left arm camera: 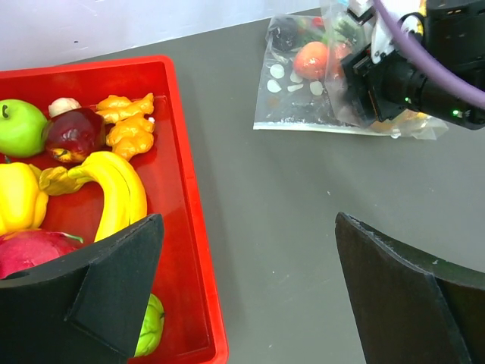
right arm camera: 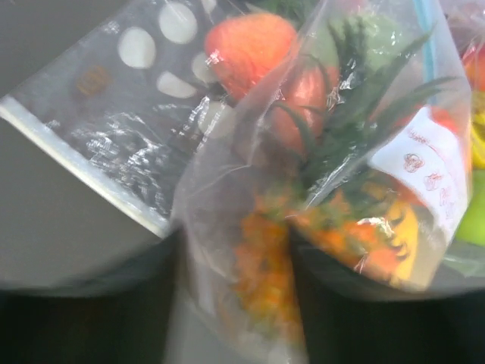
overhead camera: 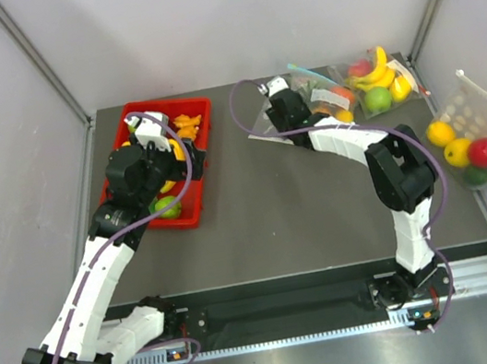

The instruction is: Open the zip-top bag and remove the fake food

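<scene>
Plastic of the zip-top bag (right arm camera: 227,174) is about to be grasped by the right gripper (right arm camera: 239,265); left gripper (left arm camera: 248,220) hangs released. Likely the grasping step; next, both 2 grippers must part the zip strip (right arm camera: 430,45).

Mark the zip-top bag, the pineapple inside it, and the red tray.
zip-top bag (right arm camera: 420,163): right wrist view, on its white label.
pineapple (right arm camera: 337,125): right wrist view, on the green crown, seen through the plastic.
red tray (left arm camera: 182,189): left wrist view, on the bare inner wall beside the banana.
</scene>
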You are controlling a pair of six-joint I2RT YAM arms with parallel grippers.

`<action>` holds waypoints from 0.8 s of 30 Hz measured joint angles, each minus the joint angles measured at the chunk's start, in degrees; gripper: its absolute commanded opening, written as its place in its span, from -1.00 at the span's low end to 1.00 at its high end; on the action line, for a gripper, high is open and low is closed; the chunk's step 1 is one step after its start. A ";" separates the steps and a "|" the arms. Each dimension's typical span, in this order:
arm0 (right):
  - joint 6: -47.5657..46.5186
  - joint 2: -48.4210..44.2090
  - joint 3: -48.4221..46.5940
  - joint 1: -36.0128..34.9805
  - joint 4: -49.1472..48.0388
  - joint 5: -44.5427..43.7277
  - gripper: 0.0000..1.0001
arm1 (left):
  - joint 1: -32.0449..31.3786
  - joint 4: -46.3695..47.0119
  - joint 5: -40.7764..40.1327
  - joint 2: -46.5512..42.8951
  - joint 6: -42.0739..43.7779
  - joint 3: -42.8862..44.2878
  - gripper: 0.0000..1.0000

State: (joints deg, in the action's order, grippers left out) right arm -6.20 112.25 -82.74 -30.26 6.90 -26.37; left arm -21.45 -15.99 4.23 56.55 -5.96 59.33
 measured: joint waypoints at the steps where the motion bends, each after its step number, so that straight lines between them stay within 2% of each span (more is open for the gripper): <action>1: -0.35 0.46 -0.52 0.00 0.66 -0.55 -0.56 | 0.00 0.00 0.02 0.00 0.00 0.00 0.98; 2: -0.28 0.85 -0.98 0.00 1.51 -1.16 -0.84 | 0.00 0.02 0.02 0.00 0.00 0.00 0.98; 3: -0.35 1.25 -1.46 0.00 2.45 -1.73 -1.00 | 0.00 0.04 0.02 0.00 0.00 0.00 0.98; 8: -0.24 1.75 -2.14 -0.02 5.16 -3.26 -1.00 | 0.04 0.13 0.04 -0.02 -0.04 0.00 0.98; 12: -0.26 -0.61 -0.42 -0.17 6.29 -0.24 -1.00 | 0.04 0.24 0.07 -0.02 -0.13 -0.22 0.98; 17: -0.92 -13.27 7.69 -3.28 9.62 11.37 -0.99 | 0.04 0.31 0.57 -0.02 -0.20 -0.63 0.98; 21: -1.38 -25.14 13.84 -9.94 11.02 21.79 -0.98 | 0.04 0.42 1.81 0.00 -0.81 -0.63 0.98; 24: -1.07 -31.95 19.82 -17.62 11.10 27.76 -0.99 | 0.04 0.57 3.15 0.55 -1.68 -0.63 0.98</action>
State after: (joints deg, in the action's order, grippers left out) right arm -7.27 80.29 -62.92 -47.88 18.00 1.39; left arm -21.41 -15.42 7.38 57.10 -7.64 58.70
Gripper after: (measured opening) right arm 0.012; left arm 0.991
